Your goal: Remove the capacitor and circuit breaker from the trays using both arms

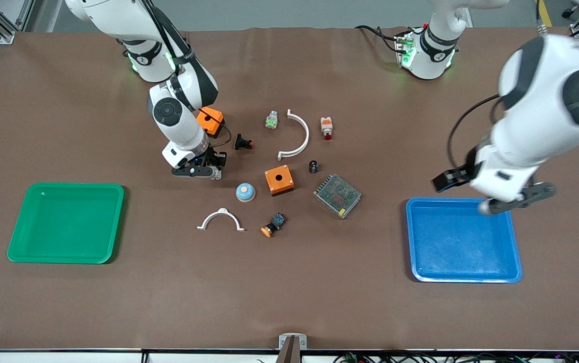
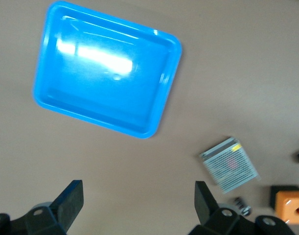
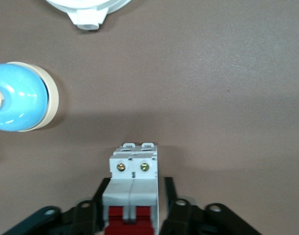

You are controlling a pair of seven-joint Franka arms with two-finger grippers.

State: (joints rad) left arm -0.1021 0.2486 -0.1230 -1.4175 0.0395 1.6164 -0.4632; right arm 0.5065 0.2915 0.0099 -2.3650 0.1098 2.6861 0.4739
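The breaker [image 3: 133, 178], a light-grey block with red levers, rests on the table between the fingers of my right gripper [image 3: 134, 185], which is opening around it. In the front view the right gripper [image 1: 199, 170] is low over the table and hides the breaker. The capacitor [image 1: 313, 167], a tiny black cylinder, stands beside the orange box [image 1: 279, 180]; it also shows in the left wrist view [image 2: 242, 205]. My left gripper [image 1: 493, 194] is open and empty in the air over the edge of the blue tray [image 1: 463, 239] that lies toward the arms' bases; its fingers [image 2: 71, 200] stand wide apart.
A green tray [image 1: 67, 222] lies at the right arm's end. Around the middle are a mesh power supply [image 1: 337, 195], a blue dome [image 1: 245, 191], two white arcs [image 1: 297, 135], a black flanged button [image 1: 243, 142], a second orange box [image 1: 211, 121] and small parts.
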